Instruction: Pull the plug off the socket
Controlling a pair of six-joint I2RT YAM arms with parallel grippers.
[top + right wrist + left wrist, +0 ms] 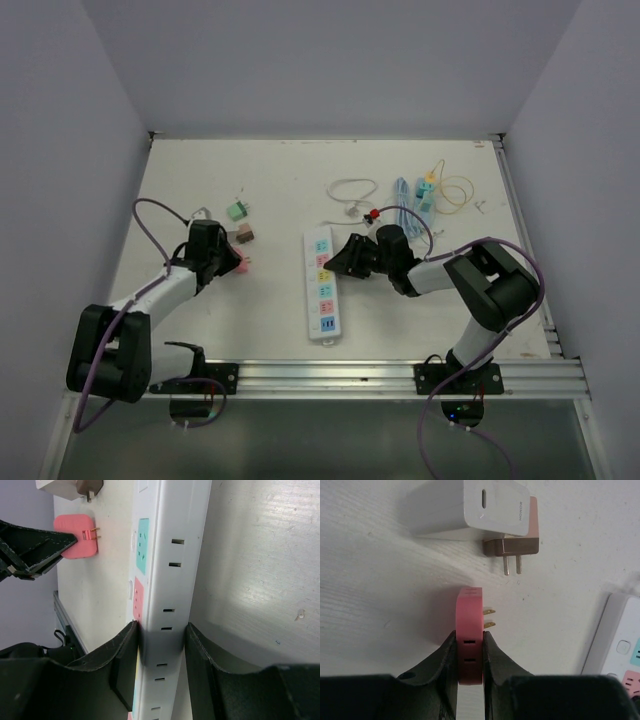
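- top view: the left end effector (232,262) pinches the pink plug (243,267), well apart from the power strip (322,300) — apparently already out. the right end effector (337,258) meets the strip's edge.
- left wrist: shows the prongs bare above the desk (370,580), too small to see from above.
- right wrist: only here is the clamp across the strip's thickness clear — likely bracing it.

One power strip (322,285), one pink plug (470,630), one brown plug (512,545), one white charger (470,505), one green plug (237,210), three coiled cables (402,196).
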